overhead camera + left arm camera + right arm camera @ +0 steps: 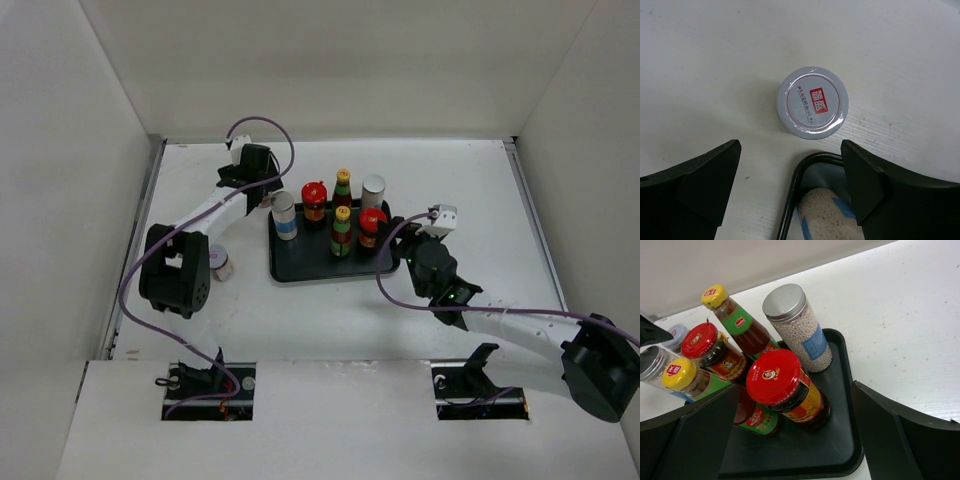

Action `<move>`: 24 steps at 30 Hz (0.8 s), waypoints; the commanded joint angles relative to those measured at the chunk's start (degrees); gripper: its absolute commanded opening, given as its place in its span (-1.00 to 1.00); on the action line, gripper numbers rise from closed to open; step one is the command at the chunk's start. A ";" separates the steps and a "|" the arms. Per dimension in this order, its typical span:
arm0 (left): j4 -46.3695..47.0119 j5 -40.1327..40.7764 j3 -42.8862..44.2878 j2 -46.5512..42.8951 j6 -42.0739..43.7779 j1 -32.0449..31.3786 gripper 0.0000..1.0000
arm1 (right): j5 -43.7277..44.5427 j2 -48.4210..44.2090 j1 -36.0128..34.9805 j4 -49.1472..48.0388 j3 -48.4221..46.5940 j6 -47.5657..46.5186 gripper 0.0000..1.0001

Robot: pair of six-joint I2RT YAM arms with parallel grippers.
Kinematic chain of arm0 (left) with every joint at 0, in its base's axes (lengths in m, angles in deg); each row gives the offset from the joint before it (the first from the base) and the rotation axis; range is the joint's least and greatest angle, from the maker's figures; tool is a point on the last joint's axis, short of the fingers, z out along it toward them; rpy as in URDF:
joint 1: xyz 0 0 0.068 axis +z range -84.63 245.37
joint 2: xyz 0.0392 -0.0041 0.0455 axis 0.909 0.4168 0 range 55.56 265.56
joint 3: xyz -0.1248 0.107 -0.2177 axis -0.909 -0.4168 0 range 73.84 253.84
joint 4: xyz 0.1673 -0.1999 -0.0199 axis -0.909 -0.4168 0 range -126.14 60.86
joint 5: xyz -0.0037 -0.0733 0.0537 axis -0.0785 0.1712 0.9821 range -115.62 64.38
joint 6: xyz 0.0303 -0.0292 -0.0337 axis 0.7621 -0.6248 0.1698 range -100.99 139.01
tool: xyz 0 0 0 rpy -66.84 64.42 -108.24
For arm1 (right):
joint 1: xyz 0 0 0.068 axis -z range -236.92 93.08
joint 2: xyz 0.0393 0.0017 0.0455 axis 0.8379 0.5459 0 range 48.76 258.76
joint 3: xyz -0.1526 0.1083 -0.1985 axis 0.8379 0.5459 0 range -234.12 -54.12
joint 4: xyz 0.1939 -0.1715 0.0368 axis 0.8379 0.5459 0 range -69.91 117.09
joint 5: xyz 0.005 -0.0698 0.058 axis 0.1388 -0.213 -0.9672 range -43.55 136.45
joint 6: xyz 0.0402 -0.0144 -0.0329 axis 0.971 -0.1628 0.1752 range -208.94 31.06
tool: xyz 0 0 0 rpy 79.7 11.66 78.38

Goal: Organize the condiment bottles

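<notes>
A black tray [300,268] holds six bottles: two silver-capped shakers [284,214] [373,190], two red-lidded jars [314,199] [372,226] and two yellow-capped sauce bottles [343,186] [342,229]. One white-lidded jar [220,262] stands on the table left of the tray. My left gripper [268,192] is open and empty over the tray's far left corner [790,190]. A second white-lidded jar [812,102] stands just beyond that corner. My right gripper [792,415] is open, and the near red-lidded jar [785,385] stands just ahead of its jaws.
White walls enclose the table on three sides. The left arm's elbow is close to the loose white-lidded jar. The right arm [520,330] reaches in from the near right.
</notes>
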 commanded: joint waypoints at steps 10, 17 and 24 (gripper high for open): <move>1.62 -1.01 8.66 6.59 0.03 1.02 0.59 | -0.89 -0.24 -0.90 -4.39 -0.42 0.18 1.00; 4.07 -2.23 9.37 9.05 -0.41 1.90 0.53 | -2.03 1.86 -1.43 -4.39 -1.30 -0.43 1.00; 5.49 -3.91 10.25 10.02 -0.06 2.25 0.16 | -2.38 2.66 -1.52 -4.39 -1.65 -0.52 1.00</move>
